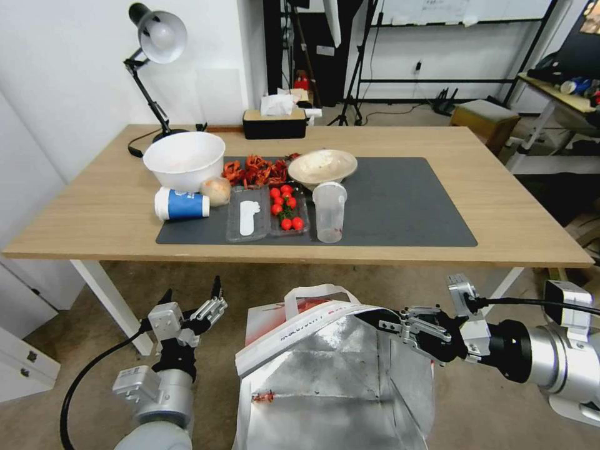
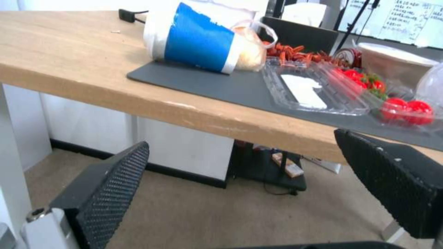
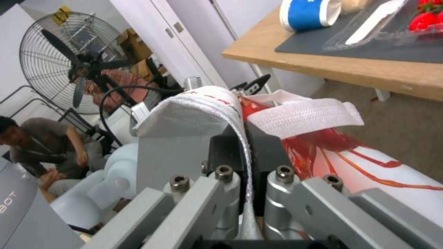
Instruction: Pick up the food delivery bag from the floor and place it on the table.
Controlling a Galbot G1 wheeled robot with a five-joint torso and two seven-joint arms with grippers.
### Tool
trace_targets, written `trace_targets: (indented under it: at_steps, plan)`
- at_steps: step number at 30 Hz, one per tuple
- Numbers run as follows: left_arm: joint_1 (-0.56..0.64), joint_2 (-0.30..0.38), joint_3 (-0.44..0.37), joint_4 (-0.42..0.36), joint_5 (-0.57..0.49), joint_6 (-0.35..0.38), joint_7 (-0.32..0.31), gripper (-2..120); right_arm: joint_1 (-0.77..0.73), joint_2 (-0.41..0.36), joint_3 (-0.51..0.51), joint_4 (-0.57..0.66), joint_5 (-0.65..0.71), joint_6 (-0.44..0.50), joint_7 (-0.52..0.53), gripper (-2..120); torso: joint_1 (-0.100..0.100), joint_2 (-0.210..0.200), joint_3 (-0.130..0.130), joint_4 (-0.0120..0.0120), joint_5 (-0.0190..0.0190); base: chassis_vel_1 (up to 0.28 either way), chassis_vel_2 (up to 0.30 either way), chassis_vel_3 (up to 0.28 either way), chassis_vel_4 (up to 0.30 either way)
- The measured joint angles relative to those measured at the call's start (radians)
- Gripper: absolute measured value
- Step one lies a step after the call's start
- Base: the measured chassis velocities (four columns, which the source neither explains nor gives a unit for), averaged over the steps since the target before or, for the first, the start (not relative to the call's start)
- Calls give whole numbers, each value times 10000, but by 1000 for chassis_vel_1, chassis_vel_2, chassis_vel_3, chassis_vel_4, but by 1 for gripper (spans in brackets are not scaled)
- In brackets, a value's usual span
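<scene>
At the lower centre of the head view, the right pincer is clamped on the food delivery bag by its white rim, evidently to hoist it toward the desk above, while the left pincer waits spread apart, lower left.

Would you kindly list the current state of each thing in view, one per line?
Red-and-white food delivery bag with silver foil lining: open, below the table edge, rim pinched.
Right gripper: shut on the bag's rim.
Left gripper: open, empty, beside the bag.
Blue-and-white paper cup: lying on its side.
Clear plastic cup: upright.
Light-wood table: no bag on it.
</scene>
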Motion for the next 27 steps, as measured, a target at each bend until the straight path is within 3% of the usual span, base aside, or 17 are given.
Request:
trace_targets:
  at_steps: [27]
  plan:
    - [35,-11,5,-7,-33,-5,-22,100,20,-13,-32,-27,-29,5,-56,0,567,1289,720,0,0,0,0,0,0]
